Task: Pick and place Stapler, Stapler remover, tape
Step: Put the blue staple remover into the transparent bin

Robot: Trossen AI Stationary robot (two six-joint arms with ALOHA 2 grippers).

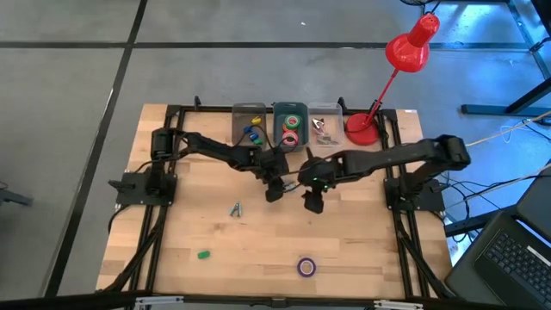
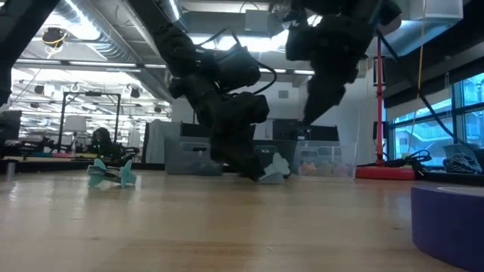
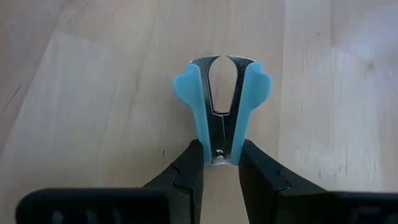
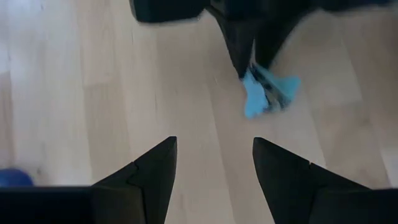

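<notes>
Near the middle of the table (image 1: 362, 258), the left end effector (image 3: 217, 163) is clenched on a blue staple remover (image 3: 221, 106), its two fingers pinching the hinge end while the remover touches the wood. Just beside it, the right end effector (image 4: 214, 165) hangs with its fingers spread and nothing between them, close enough to crowd the left one. A second blue staple remover (image 1: 236, 209) lies apart on the left half of the table, a small green block (image 1: 203, 254) sits nearer the front edge, and a purple tape roll (image 1: 306, 267) rests at the front centre. Along the back edge stand three small bins: the left bin (image 1: 250, 110) holds small blue and yellow pieces, the middle bin (image 1: 291, 108) holds green, orange and red tape rolls (image 1: 291, 129), and the right bin (image 1: 324, 109) holds small items too small to tell. A red desk lamp (image 1: 405, 52) stands just beside the right bin.
</notes>
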